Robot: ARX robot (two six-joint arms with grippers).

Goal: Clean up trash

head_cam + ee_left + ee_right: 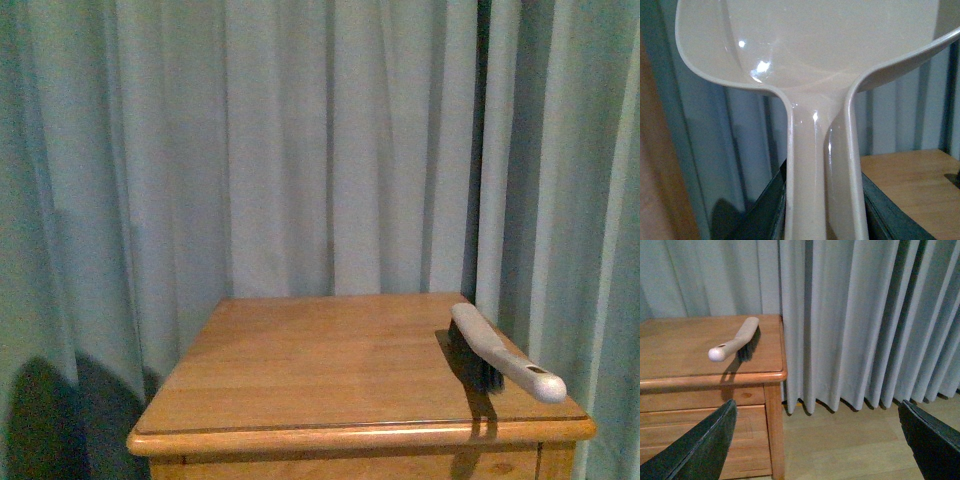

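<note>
From the front cam I see a wooden table [320, 360] before a pale green curtain [300, 150], and neither arm shows in this view. A brush [500, 355] lies on the table top near its right edge, bristles down. Its grey handle points toward the robot and the handle end sticks out a bit over the front edge. On the left wrist cam the left gripper [824, 200] is closed on the handle of a beige dustpan [830, 45]. One dark finger [772, 212] presses at each side of the handle, and the scoop part fills most of the pic. On the right wrist cam the right gripper [812, 440] has its jaws wide apart w/ nothing between them. It is off the table's right side, above the wooden floor [850, 445], approx. level with the drawer [690, 425] front. The trash: no view shows it, so I cannot tell where it is.
</note>
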